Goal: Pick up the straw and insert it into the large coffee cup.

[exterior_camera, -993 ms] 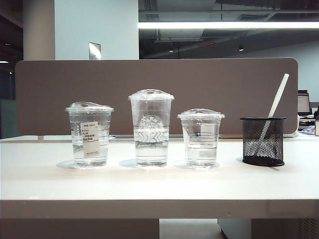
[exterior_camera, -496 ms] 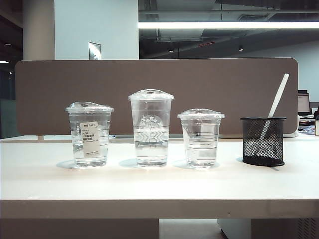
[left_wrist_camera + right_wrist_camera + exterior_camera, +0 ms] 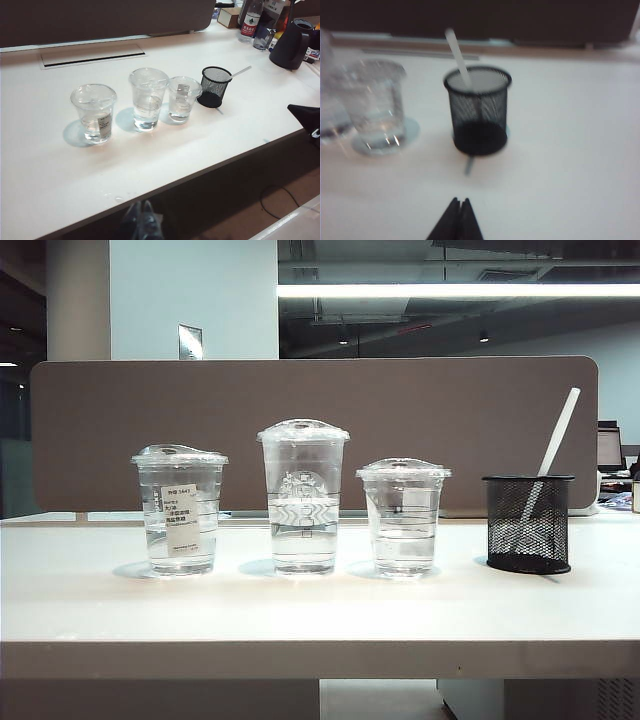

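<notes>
Both claws closed, behind table edge.

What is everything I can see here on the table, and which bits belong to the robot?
straw: one, white, leaning in the mesh holder, top sticking out
mesh holder: one, black, on the table, right end of the row
large coffee cup: one, clear with domed lid, part full of clear liquid, middle of the three cups
labelled cup: one, clear with white sticker, left of the large cup
short cup: one, clear, between the large cup and the holder
table: one, white
partition: one, grey-brown, behind the table
dark jug: one, far corner, beside a red-labelled bottle
left gripper: one, black, shut, off the table's near edge
right gripper: one, black, shut, short of the holder
</notes>
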{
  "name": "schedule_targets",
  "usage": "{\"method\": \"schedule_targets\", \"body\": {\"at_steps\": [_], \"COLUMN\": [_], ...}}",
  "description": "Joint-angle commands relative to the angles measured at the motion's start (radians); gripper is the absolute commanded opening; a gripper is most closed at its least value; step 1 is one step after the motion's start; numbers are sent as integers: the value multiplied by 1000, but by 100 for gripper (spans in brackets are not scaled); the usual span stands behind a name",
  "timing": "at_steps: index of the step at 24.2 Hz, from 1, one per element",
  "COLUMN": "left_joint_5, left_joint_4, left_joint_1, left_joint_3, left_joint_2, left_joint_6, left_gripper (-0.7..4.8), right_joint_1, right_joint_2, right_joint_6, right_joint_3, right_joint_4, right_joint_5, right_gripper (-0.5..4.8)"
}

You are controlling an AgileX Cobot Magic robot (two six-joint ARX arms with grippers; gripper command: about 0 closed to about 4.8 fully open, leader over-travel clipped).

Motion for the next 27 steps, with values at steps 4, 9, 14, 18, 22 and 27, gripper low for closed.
{"method": "schedule_targets", "body": {"at_steps": [4,9,14,18,22,27], "left_joint_5": [4,4,3,4,1,0], "left_joint_4": [21,21,22,21,21,21], "left_joint_1": [1,1,1,1,1,1], "left_joint_3": [3,2,2,2,2,2], "left_joint_2": [2,2,2,2,2,2], "left_joint_6": [0,0,1,0,1,2], "left_gripper": [-4,-4,-4,-4,-4,-4], "right_joint_1": [0,-8,-7,-7,-8,-31], "right_joint_2": [1,96,438,721,938,1120], "right_joint_6": [153,-175,-307,-327,-370,-352], "right_joint_3": [190,554,1023,1300,1473,1523], "right_joint_4": [184,82,31,29,23,21], "right_joint_5": [48,98,210,185,111,38], "right_gripper": [-3,-3,-2,-2,-2,-2]}}
